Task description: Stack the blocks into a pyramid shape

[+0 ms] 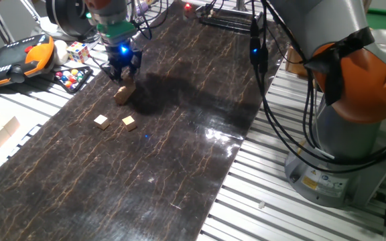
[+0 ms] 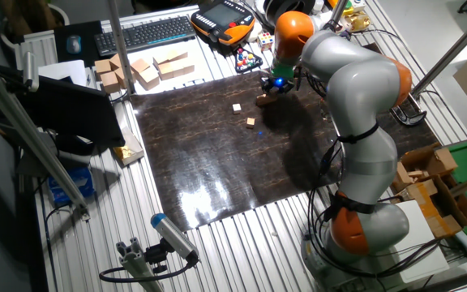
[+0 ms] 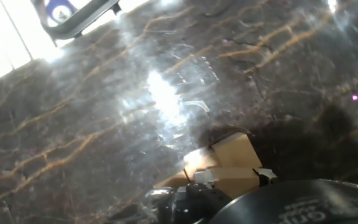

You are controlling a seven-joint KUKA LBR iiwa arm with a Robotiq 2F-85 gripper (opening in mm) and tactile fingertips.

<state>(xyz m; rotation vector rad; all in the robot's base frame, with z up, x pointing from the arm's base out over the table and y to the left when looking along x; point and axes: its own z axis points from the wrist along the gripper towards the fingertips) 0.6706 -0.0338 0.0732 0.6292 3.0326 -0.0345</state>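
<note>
gripper [image 1: 122, 69] poised directly over clustered blocks [image 1: 123, 93] at far edge of dark marbled mat [image 1: 179, 147], fingertips closed on a block. hand view shows stacked tan cubes [image 3: 229, 163] close under fingers, at least two levels. two loose blocks, one [image 1: 100, 121] beside another [image 1: 129, 122], lying apart nearer mat centre. puzzle cube [image 1: 78, 51] off mat, near teach pendant [image 1: 15, 59]

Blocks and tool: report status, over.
Tool low over the started stack, jaw closed on a block. Two loose blocks, one and another, lie apart on the dark mat. Nothing seen between them and the stack.
</note>
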